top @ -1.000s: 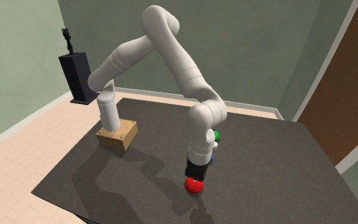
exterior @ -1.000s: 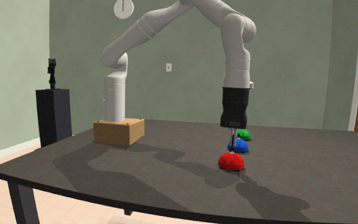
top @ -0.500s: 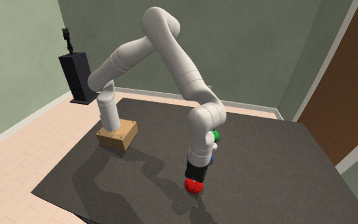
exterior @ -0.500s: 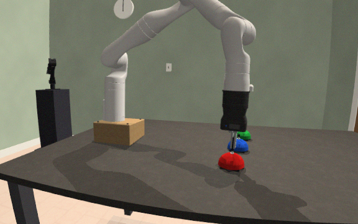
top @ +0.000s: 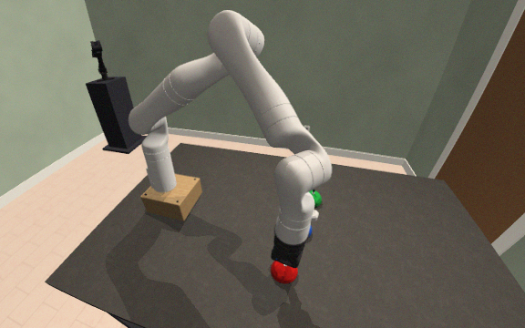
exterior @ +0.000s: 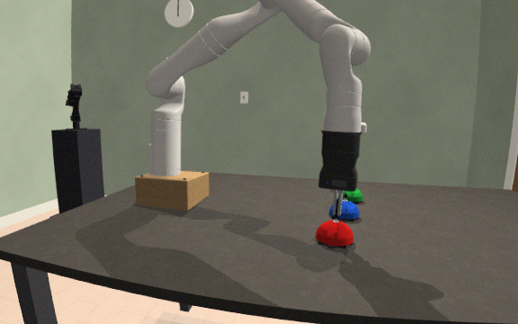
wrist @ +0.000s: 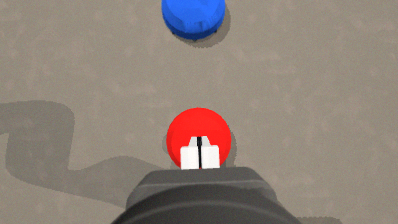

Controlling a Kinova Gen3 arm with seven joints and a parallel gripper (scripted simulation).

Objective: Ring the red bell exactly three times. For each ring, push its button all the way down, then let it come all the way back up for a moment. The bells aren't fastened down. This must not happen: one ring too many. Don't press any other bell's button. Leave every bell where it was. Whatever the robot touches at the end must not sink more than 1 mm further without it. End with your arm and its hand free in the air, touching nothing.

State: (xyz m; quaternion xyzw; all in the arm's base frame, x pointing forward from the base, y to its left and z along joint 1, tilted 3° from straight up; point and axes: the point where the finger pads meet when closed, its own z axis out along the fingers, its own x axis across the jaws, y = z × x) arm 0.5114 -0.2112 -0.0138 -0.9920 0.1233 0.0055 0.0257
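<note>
The red bell [top: 284,272] [exterior: 334,233] [wrist: 199,131] is a red dome on the dark table [top: 404,237] [exterior: 196,252]. My gripper [exterior: 337,217] [wrist: 199,147] is shut with nothing between the fingers. It points straight down over the top of the red bell, and its fingertips reach the top of the dome. The button is hidden under the fingers. In the top view the black gripper body hides the fingers and the bell's top.
A blue bell [exterior: 345,211] [wrist: 193,17] [top: 310,231] stands just behind the red one, and a green bell [top: 317,199] [exterior: 354,195] behind that. The arm's wooden base block [top: 172,197] [exterior: 172,190] stands at the table's far left. A black pedestal [top: 111,114] stands on the floor beyond.
</note>
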